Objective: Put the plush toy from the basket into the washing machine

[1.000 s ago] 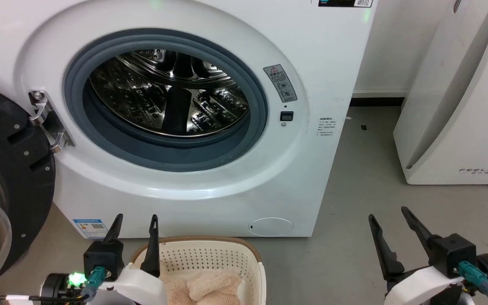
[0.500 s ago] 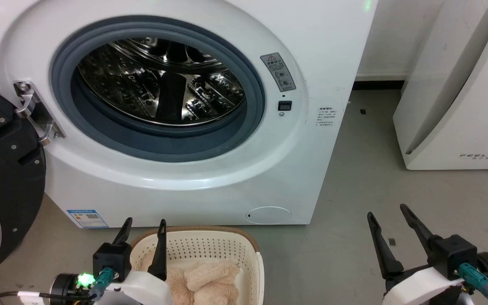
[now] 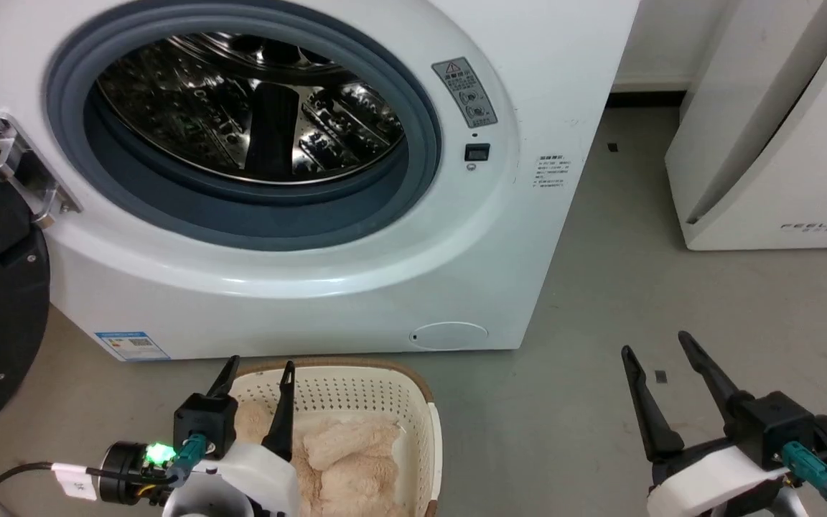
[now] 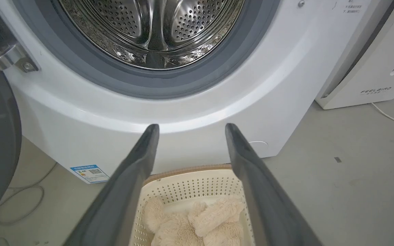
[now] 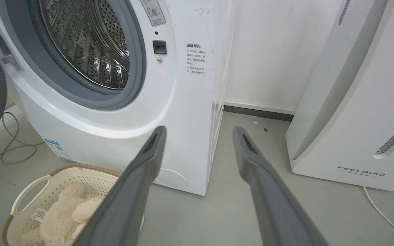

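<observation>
cream perforated basket (image 3: 356, 392), beige plush toy (image 3: 350, 446)

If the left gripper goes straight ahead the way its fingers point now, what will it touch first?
The left gripper would probably meet the washing machine, on its white front just below the grey gasket, after passing above the basket rim. Depth is unclear.

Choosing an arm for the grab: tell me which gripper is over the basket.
The left gripper: it hangs open above the basket's left end, by the plush toy. The right gripper, also open, is over the floor, off to the right.
</observation>
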Controlling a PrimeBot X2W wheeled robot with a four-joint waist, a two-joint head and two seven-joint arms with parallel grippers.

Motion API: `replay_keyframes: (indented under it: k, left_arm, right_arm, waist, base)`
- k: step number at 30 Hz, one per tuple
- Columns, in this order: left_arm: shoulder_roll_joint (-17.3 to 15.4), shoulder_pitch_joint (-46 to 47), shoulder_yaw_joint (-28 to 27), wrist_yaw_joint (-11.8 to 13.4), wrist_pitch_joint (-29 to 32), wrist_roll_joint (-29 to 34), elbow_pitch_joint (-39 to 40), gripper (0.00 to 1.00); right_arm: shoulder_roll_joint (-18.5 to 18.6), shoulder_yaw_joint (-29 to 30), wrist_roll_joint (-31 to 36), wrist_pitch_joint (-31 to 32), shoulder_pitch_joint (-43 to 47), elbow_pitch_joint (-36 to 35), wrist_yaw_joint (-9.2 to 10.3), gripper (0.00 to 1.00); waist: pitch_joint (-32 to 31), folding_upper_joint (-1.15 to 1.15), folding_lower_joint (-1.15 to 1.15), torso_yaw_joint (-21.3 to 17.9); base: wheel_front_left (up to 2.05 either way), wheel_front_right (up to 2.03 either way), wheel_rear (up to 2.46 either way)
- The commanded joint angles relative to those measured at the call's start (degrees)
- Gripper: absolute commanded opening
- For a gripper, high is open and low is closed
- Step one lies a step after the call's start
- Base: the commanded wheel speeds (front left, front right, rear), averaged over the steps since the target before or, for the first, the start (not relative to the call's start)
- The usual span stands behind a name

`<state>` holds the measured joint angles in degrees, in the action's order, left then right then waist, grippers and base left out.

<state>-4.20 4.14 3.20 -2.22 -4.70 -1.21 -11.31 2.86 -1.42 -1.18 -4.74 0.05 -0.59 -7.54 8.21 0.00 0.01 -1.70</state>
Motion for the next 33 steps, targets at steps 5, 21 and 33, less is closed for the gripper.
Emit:
replay_keyframes:
  k: [5, 21, 33]
  left_arm:
    - [-0.66, 2.52, 1.05, -0.67, -1.09, -0.50, -2.53, 1.00]
    - [-2.60, 8.73, 4.75, -1.68, -2.98, -1.72, -11.98, 1.00]
    - [-5.14, 15.72, 11.52, -2.39, -2.32, -4.92, -23.32, 1.00]
  right_arm:
    - [0.01, -0.32, -0.63, -1.04, -1.52, -0.49, 0.02, 1.00]
    - [0.01, -0.66, -1.46, -2.96, -3.24, -1.41, 0.03, 1.00]
    - [0.01, -1.09, -2.12, -4.40, -4.61, -2.23, 0.03, 1.00]
  waist:
    - [1.86, 0.00, 0.00, -0.45]
    - [8.22, 0.00, 0.00, -2.06]
    - [13.68, 0.00, -0.01, -3.55]
  base:
    - [0.00, 0.00, 0.00]
    - [0.00, 0.00, 0.00]
    - [0.00, 0.00, 0.00]
